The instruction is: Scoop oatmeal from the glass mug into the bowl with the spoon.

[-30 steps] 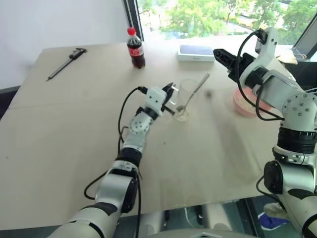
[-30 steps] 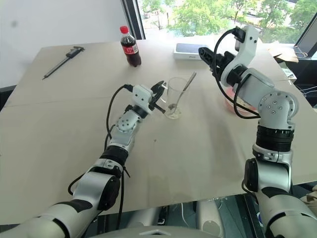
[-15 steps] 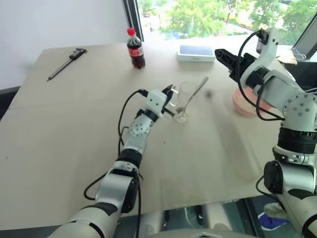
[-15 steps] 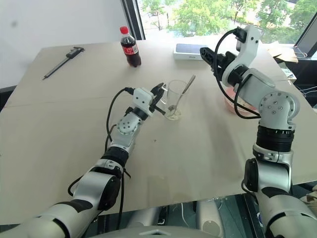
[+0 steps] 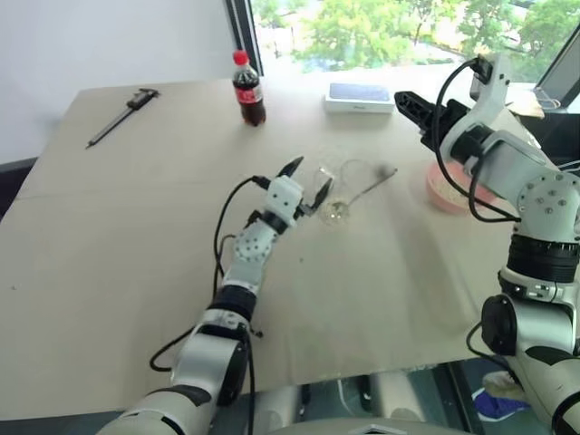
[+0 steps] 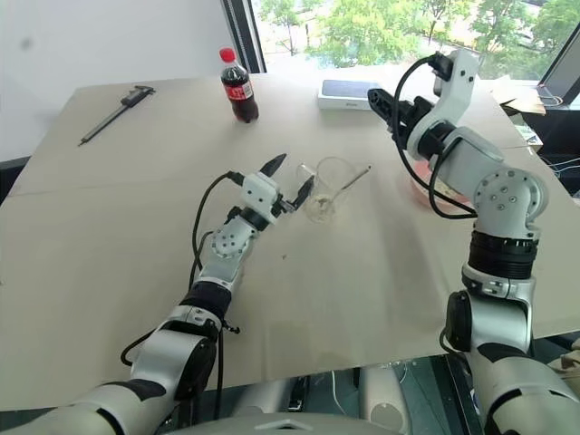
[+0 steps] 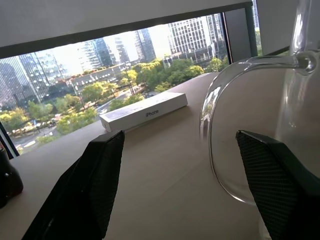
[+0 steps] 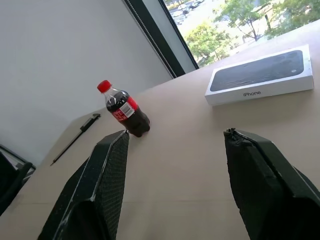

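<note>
The left gripper point(image 6: 290, 177) stands with its jaws spread wide and nothing between them, just beside the glass mug point(image 6: 324, 192) on its handle side. In the left wrist view the curved glass sits close in front of one finger, but there is no sign of a grip. The right gripper point(image 5: 408, 100) is also open and empty, raised over the table point(image 5: 136, 227) near the white box point(image 5: 360, 96) and well apart from the mug. The mug appears to be leaning or tipped away from the left gripper, though the clear glass makes its exact pose hard to read. The spoon point(image 6: 353, 177) is inside it, with its handle lying low and pointing toward the bowl point(image 5: 446, 192), which sits partly behind the right arm. A little pale oatmeal point(image 6: 317, 213) shows at the mug's base. The step in hand seems to be letting go of the mug and backing the left gripper away from it. To do it well, the left jaws should stay open and draw back clear of the handle. They should do so without nudging the mug further over and spilling the oats. The right gripper can draw back away from the mug too, leaving the spoon in it.
</note>
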Action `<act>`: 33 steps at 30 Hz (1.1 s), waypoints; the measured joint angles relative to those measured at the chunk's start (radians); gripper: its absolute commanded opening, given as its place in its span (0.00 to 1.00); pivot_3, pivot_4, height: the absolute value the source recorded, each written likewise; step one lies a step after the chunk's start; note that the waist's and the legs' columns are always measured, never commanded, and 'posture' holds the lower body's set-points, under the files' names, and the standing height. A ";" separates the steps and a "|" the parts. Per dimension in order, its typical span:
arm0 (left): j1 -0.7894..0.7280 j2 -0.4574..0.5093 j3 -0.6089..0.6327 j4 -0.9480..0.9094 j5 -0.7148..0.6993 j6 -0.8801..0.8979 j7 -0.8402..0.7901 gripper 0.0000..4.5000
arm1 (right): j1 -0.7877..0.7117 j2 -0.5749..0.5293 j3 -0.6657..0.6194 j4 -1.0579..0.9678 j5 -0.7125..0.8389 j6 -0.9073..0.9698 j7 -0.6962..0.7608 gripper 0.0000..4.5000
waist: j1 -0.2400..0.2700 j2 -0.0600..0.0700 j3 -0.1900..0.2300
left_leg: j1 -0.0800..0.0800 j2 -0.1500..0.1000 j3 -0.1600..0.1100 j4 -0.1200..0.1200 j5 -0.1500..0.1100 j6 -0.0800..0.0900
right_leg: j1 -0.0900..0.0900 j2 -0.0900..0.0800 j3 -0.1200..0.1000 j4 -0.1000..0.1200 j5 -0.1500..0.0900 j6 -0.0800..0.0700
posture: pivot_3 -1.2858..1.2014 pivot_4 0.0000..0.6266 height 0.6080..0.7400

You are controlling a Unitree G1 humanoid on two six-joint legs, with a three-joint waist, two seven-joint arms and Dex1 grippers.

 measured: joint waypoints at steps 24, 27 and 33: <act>0.174 0.054 -0.007 -0.283 -0.039 0.130 -0.036 0.85 | 0.031 0.001 -0.017 -0.029 -0.045 -0.019 0.074 0.68 | 0.001 0.000 0.000 | 0.000 0.000 0.000 -0.001 0.000 0.000 | 0.000 -0.001 0.000 -0.001 0.000 0.000 | 0.52 0.24 1.00; 0.266 0.087 -0.007 -0.440 -0.068 0.193 -0.064 0.85 | 0.101 -0.028 -0.018 -0.078 -0.076 -0.057 0.131 0.68 | 0.001 0.000 0.000 | 0.000 0.000 0.000 -0.001 0.000 0.000 | 0.000 -0.001 0.000 -0.002 0.000 0.000 | 0.52 0.24 1.00; 0.485 0.136 0.013 -0.765 -0.186 0.383 -0.091 0.85 | 0.297 -0.066 -0.029 -0.160 -0.127 -0.159 0.272 0.68 | 0.000 0.001 0.000 | 0.000 0.001 0.000 -0.001 -0.001 0.001 | 0.001 -0.001 0.001 -0.003 0.000 0.000 | 0.52 0.24 1.00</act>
